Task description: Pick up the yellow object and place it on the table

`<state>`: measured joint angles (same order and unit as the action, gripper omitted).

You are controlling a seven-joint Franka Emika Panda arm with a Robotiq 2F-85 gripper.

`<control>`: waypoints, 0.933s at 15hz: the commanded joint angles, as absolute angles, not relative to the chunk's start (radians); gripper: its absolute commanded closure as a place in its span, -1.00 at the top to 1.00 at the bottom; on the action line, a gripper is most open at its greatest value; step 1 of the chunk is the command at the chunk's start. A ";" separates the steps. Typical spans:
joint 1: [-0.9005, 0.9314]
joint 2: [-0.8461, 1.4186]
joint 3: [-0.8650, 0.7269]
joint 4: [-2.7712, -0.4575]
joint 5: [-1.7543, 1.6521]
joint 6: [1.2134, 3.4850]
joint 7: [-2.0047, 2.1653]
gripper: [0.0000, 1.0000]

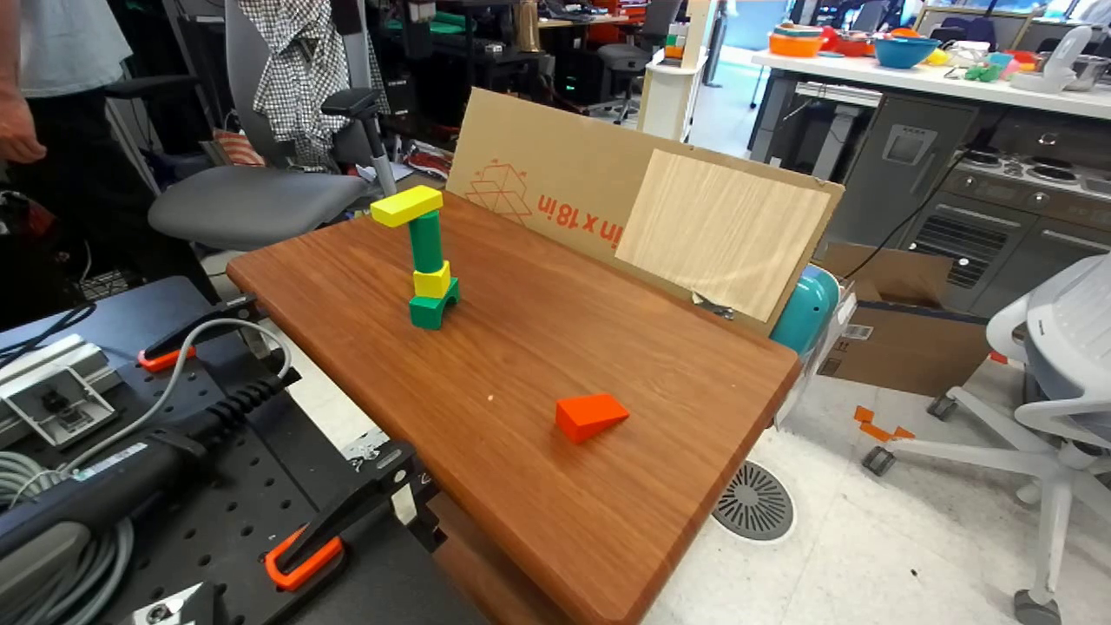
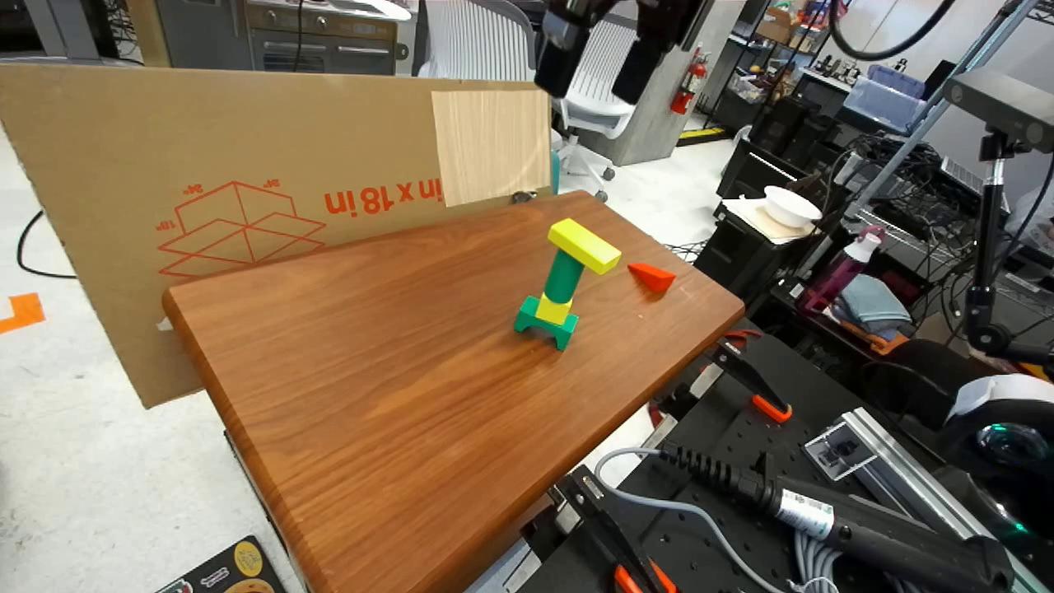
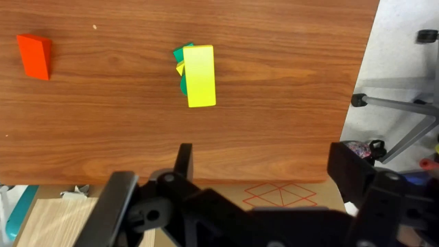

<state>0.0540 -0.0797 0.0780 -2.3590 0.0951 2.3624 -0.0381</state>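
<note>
"Four blocks in that stack point(image 1: 426, 260) on the table point(image 1: 529, 347), am I right?"

"Four, yes. At the bottom there's a green arch point(image 1: 426, 314), feet on the table, with a small yellow block point(image 1: 431, 283) on it and a green cylinder point(image 1: 426, 245) standing on end above that."

"And what's up top?"

"In an exterior view the yellow bar point(image 1: 406, 207) lies across the cylinder's upper end and juts out to the left."

"That bit of orange?"

"In an exterior view the orange wedge point(image 1: 590, 417) lies on the table too, on the right and nearer, well apart from the stack."

"What's standing behind it all?"

"In both exterior views a cardboard sheet point(image 1: 564, 148) runs along the far side of the table, with a pale panel point(image 1: 720, 230) over its right part."

"What about the gripper point(image 2: 591, 89)?"

"In an exterior view it hangs high up, well apart from the stack, and its fingers point(image 3: 184, 159) are spread wide. In the wrist view the table's far edge and some of the cardboard sheet show in the gap between them."

"Anyone else about?"

"Far left in an exterior view, a person point(image 1: 78, 113) in a light shirt stands beside a grey office chair point(image 1: 260, 204), and a checked cloth point(image 1: 291, 74) hangs over the chair's back."
</note>
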 commanded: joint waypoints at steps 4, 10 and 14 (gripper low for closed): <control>0.049 0.020 0.051 -2.321 0.204 2.329 -0.174 1.00; 0.045 0.098 0.050 -2.300 0.161 2.308 -0.130 1.00; 0.045 0.142 0.049 -2.285 0.137 2.291 -0.105 1.00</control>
